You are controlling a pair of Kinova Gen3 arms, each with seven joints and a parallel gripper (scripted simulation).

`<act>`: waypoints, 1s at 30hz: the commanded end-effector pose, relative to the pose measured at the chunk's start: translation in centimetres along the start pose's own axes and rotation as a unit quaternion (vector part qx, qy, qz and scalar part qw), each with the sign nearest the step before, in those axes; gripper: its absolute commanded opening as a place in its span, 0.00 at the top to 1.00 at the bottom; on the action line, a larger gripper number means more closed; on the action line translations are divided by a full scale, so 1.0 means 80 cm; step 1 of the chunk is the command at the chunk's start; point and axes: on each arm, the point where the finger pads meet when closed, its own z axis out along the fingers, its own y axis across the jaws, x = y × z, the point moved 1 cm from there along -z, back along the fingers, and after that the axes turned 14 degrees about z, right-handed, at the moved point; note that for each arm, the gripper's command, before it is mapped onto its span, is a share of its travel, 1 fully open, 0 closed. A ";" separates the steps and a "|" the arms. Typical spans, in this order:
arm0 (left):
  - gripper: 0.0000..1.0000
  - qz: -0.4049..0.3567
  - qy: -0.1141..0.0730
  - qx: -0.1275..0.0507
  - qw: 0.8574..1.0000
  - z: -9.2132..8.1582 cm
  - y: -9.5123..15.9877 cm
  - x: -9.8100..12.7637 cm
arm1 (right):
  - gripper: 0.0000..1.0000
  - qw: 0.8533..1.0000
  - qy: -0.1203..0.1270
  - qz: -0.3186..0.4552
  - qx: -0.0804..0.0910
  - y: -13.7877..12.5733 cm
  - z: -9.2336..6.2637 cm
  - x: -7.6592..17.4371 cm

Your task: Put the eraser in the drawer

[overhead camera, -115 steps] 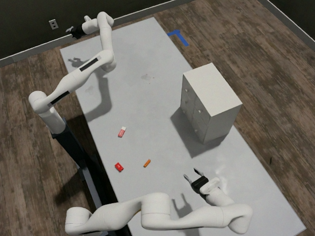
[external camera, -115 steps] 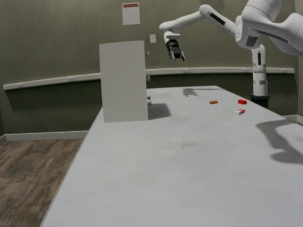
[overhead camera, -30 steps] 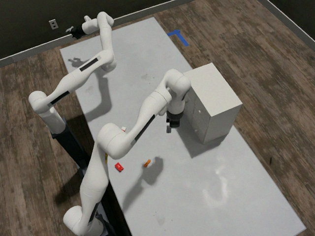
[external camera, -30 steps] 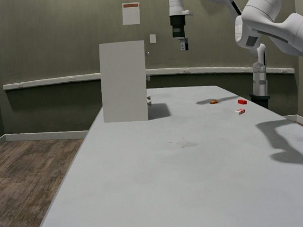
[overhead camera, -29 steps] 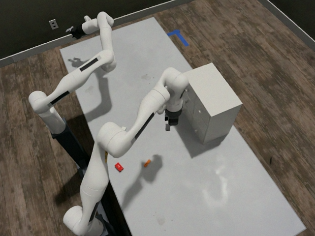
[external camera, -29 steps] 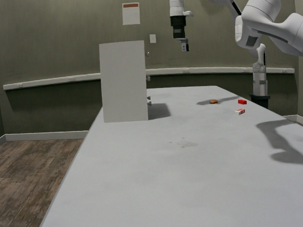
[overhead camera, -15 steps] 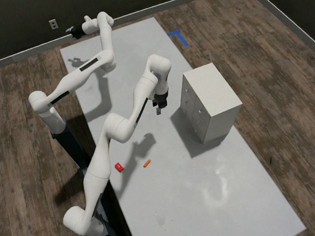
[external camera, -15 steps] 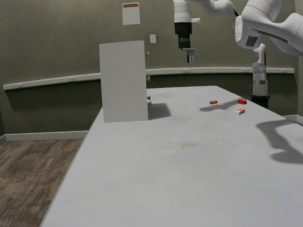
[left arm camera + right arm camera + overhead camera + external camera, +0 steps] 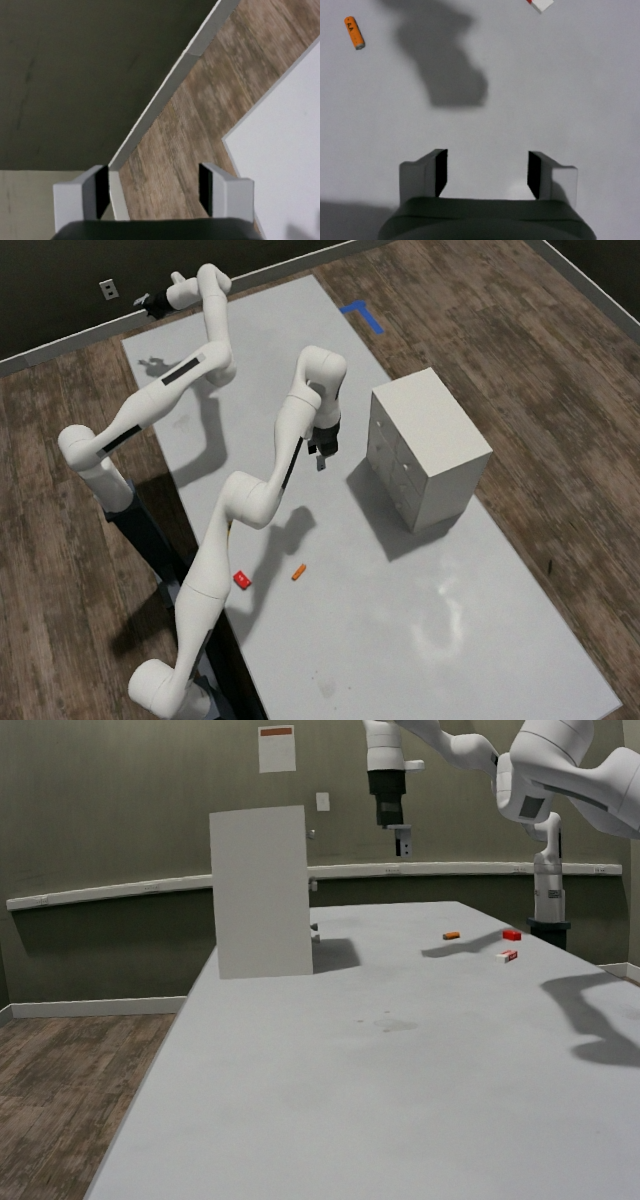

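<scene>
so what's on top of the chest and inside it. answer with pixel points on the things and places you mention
Nothing is visible on the bare top of the chest [image 9: 431, 420] [image 9: 261, 893]. Its drawers look shut, so their contents are hidden; nothing can be said about what they hold.

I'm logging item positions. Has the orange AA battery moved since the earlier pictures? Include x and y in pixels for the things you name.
No, the orange AA battery [image 9: 298, 572] [image 9: 451, 935] [image 9: 354, 33] lies the same way beside the red block [image 9: 241, 579] [image 9: 511, 934].
</scene>
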 end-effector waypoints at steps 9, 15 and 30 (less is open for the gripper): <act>0.00 -0.001 0.001 0.000 1.000 -0.001 -0.002 0.000 | 0.00 1.000 -0.005 0.001 -0.001 0.002 -0.001 -0.002; 0.00 -0.001 0.001 0.000 1.000 -0.001 -0.002 0.000 | 0.00 1.000 -0.010 0.001 -0.002 0.004 -0.001 -0.003; 0.00 -0.001 0.001 0.000 1.000 -0.001 -0.002 0.000 | 0.00 0.999 -0.045 0.002 -0.010 0.008 0.006 -0.009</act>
